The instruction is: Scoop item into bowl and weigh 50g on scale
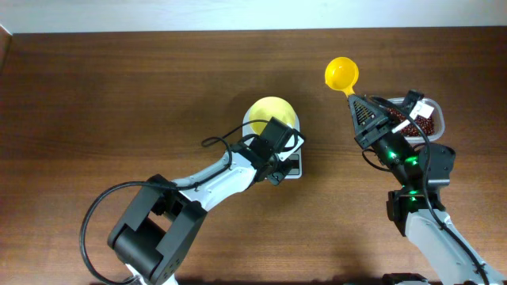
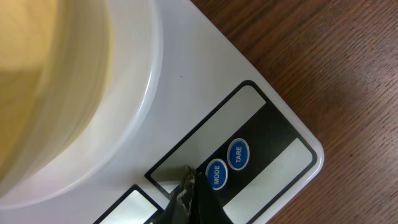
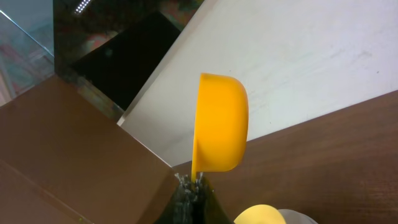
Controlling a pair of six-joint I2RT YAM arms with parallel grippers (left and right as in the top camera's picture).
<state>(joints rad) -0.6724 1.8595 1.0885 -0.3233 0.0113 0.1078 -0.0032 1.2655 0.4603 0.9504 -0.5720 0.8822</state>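
Note:
The pale yellow bowl stands on the white scale at mid-table; its wall fills the left of the left wrist view. My left gripper is shut, its tip pressed at the scale's button panel beside the blue MODE button. My right gripper is shut on the handle of the yellow scoop, held raised and empty; the scoop also shows in the right wrist view. The dark red-brown beans lie in a clear tub under my right arm.
The clear plastic tub sits at the right, mostly hidden by the right arm. A white wall runs along the table's far edge. Bare wooden table lies left of the scale.

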